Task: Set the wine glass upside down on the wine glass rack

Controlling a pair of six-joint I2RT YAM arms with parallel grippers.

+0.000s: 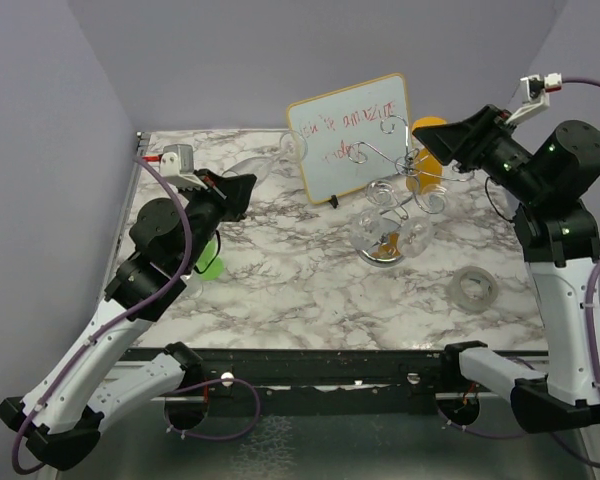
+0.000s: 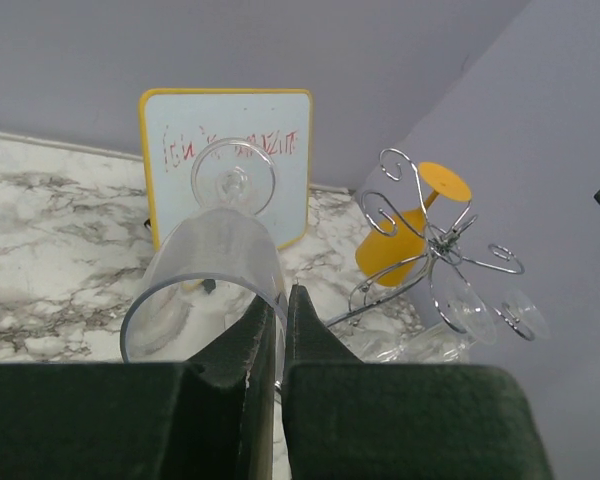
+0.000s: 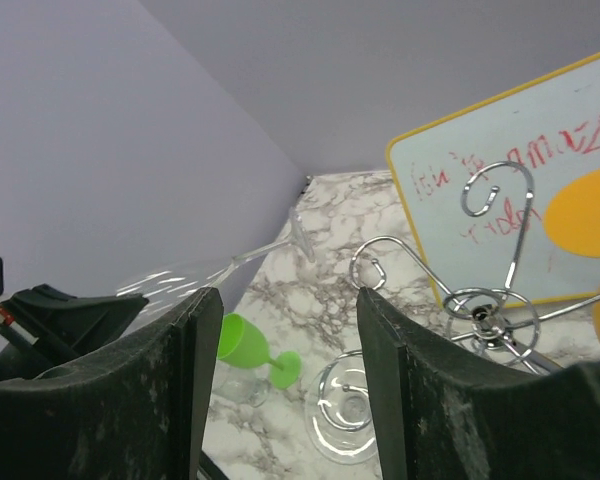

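Note:
My left gripper (image 1: 246,187) (image 2: 283,296) is shut on the rim of a clear wine glass (image 1: 272,158) (image 2: 208,262). The glass is held off the table, lying sideways, with its foot (image 2: 233,181) pointing at the whiteboard. It also shows in the right wrist view (image 3: 242,261). The silver wire rack (image 1: 398,165) (image 2: 432,243) (image 3: 483,301) stands at back right, with clear glasses hanging from it (image 1: 372,231) (image 3: 345,408). My right gripper (image 1: 443,141) (image 3: 285,300) is open and empty, raised beside the rack's right side.
A tilted whiteboard (image 1: 348,138) (image 2: 226,150) with red writing stands behind the rack. An orange glass (image 1: 428,150) (image 2: 412,226) is beside it. A green glass (image 1: 211,266) (image 3: 244,350) stands on the marble table (image 1: 310,290) under my left arm. A clear ring (image 1: 475,288) sits at front right.

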